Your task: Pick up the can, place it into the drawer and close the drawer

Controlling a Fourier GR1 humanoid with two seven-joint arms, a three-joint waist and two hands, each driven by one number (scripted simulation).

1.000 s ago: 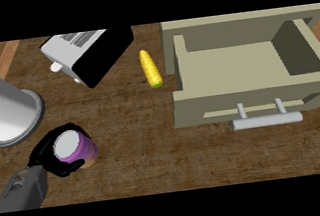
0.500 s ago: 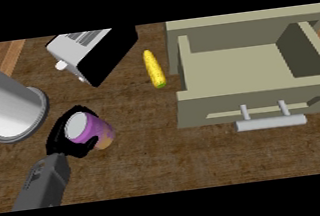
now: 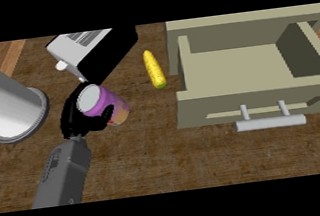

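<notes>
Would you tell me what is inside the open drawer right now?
The drawer shows only its bare beige floor and walls. The can is outside it, held in the left hand.

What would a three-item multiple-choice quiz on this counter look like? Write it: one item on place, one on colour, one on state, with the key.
1. Where does the corn cob lie?
A. inside the drawer
B. on the counter between the toaster and the drawer
C. on top of the toaster

2. What colour is the can's side?
A. mostly purple
B. green
C. plain white

3. How does the drawer stand?
A. pushed shut
B. taken off the counter
C. pulled open with nothing visible inside

Key: 1 B, the cob rests on the wood left of the drawer's wall. 2 A, the side showing past the left robot hand is purple, fading to orange at one end. 3 C, its bare floor shows behind the front with the handle.
</notes>
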